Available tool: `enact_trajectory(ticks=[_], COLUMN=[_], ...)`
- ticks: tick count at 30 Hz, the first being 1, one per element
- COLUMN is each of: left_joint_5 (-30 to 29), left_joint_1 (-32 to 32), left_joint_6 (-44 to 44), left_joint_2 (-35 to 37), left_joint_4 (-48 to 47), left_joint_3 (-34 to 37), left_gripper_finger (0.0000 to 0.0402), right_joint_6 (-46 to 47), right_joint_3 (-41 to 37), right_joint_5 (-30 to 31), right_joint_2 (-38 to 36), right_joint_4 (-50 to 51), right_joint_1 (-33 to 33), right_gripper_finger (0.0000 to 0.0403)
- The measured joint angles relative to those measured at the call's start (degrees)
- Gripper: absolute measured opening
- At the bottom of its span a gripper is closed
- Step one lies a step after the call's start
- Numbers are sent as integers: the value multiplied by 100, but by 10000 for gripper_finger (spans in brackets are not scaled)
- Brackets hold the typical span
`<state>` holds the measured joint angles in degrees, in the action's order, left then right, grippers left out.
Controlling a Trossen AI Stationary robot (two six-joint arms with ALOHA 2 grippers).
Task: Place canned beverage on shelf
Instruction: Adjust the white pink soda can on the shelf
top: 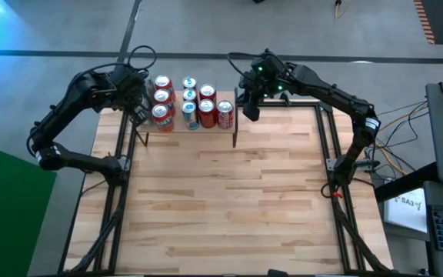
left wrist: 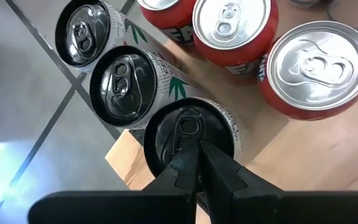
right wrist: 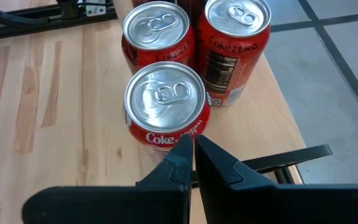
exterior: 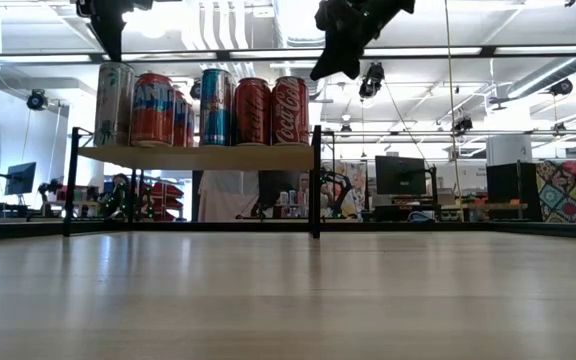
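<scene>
The shelf [exterior: 198, 157], a small raised light-wood board on black uprights, stands at the table's far edge with several upright beverage cans [top: 184, 104] on it, red, blue and white. My left gripper [left wrist: 196, 144] is shut and slants down over the dark lid of the white can [left wrist: 166, 130] at the shelf's left near corner. My right gripper [right wrist: 192, 142] is shut and hovers above the shelf's right near corner, just short of a red Coke can [right wrist: 165, 106]. In the low view it [exterior: 326, 68] hangs just to the right of that can's top. My left gripper's shut fingertips stand over the lid of the white corner can [left wrist: 185, 124], slanting down from the left. I cannot tell whether they touch the lid. The can stands upright on the shelf.
The butcher-block tabletop [top: 221, 200] stretches from the shelf to the near edge. Black frame rails [top: 325, 138] run along the table's left and right sides. Beyond the right edge stand a laptop and cables [top: 437, 208].
</scene>
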<state>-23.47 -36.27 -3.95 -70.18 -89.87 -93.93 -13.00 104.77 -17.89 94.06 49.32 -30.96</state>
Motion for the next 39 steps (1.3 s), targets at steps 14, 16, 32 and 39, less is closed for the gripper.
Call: enact_trajectory(ticks=[14, 16, 32, 39], left_joint_5=[40, 35, 1, 3], left_joint_1=[0, 0, -68, -68], left_joint_6=[31, 14, 56, 211], left_joint_2=[49, 49, 49, 49], left_joint_4=[-32, -30, -19, -17], left_joint_3=[-279, -275, -269, -158], left_gripper_finger=[0, 0, 0, 0], right_joint_6=[42, 42, 60, 60], right_joint_3=[0, 0, 0, 0], right_joint_5=[2, 2, 2, 2], right_joint_2=[-2, -2, -2, -4], right_joint_4=[-2, -4, 2, 11], right_joint_1=[11, 10, 11, 11], right_gripper_finger=[9, 9, 9, 9])
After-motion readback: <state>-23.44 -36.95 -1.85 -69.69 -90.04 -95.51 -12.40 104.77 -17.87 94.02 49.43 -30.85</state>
